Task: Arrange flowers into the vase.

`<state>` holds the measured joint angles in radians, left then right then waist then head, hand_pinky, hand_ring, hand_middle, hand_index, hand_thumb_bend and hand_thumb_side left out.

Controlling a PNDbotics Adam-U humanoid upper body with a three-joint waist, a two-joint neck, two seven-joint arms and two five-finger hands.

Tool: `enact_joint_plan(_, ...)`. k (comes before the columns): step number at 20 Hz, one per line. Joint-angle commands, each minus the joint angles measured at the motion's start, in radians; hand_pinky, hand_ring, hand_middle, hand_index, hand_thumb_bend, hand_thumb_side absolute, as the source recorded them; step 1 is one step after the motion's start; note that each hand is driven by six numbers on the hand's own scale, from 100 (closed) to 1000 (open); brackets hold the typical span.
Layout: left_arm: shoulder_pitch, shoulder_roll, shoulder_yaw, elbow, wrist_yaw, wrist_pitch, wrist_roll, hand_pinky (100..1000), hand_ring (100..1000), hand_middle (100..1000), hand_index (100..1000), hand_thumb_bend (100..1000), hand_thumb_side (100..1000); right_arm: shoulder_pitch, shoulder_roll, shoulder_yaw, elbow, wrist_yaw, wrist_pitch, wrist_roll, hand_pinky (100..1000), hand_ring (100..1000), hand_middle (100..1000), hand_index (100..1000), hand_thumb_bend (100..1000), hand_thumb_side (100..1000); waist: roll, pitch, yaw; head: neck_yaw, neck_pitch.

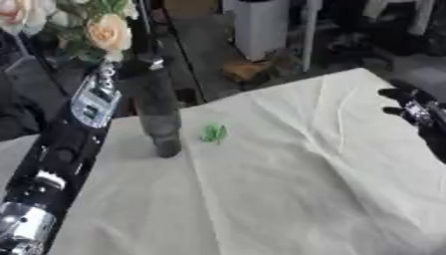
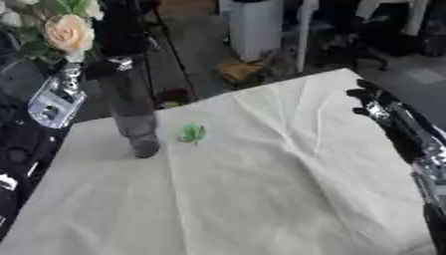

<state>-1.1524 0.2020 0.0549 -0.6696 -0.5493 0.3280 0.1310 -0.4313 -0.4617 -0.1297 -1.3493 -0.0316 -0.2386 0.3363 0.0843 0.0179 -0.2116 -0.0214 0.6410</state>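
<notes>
**Flowers in a tall dark vase**

A tall, narrow, dark grey vase stands upright near the far left of the table, which is covered in creased white cloth. At its mouth the left hand is open beside a bunch of flowers: a peach rose with green leaves. A small green leaf lies just beside the vase's foot. The right hand hangs at the table's right edge, fingers relaxed, holding nothing.
</notes>
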Motion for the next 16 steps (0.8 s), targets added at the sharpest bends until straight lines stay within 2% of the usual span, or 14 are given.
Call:
enact_joint_plan(1, -0.022, 0.026, 0.007, -0.010, -0.018, 0.003, -0.016, 1000, 909, 931, 807, 1000, 478, -0.012, -0.018, -0.008, -0.021, 0.007, 0.002, 0.002, 891, 1000, 856, 1000, 100, 828, -0.007, -0.014, 0.002, -0.004, 0.008)
enact_joint_plan(9, -0.023, 0.043, 0.008, -0.008, -0.062, 0.007, -0.072, 1000, 905, 923, 803, 1000, 485, -0.003, -0.019, -0.010, -0.017, 0.008, 0.004, 0.001, 890, 1000, 856, 1000, 100, 827, -0.006, -0.027, 0.019, -0.012, 0.021)
enact_joint_plan(16, -0.021, 0.048, 0.011, -0.006, -0.058, 0.006, -0.090, 1000, 898, 912, 798, 1000, 493, -0.001, -0.019, -0.009, -0.017, 0.009, 0.005, 0.001, 890, 1000, 856, 1000, 100, 827, -0.007, -0.036, 0.023, -0.013, 0.026)
